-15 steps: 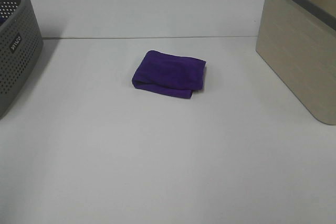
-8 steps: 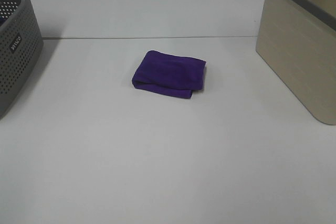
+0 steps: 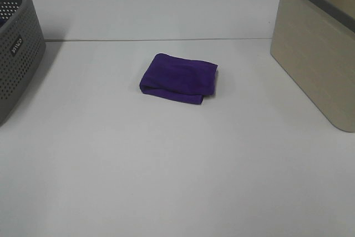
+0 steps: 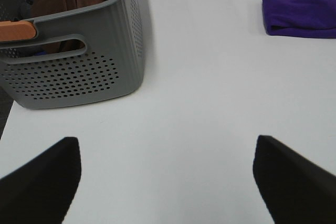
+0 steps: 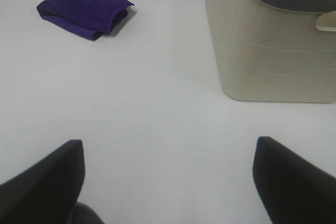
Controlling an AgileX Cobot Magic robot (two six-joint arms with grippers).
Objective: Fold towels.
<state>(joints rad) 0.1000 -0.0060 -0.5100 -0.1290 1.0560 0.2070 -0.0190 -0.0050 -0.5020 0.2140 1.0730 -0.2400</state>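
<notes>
Purple towel (image 3: 178, 77) seen folded, mid-surface (image 3: 166, 165) — folding judged done. Left pincer (image 4: 168, 182), right pincer (image 5: 168, 182) spread apart — nothing held.

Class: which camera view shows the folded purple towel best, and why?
The exterior high view: the purple towel lies near the middle, whole and unobstructed. The left wrist view cuts it off at the frame edge; the right wrist view shows it whole but off in a corner.

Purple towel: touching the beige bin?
Apart. The exterior high view shows bare white table between the folded purple towel and the beige bin; the right wrist view shows the same gap.
</notes>
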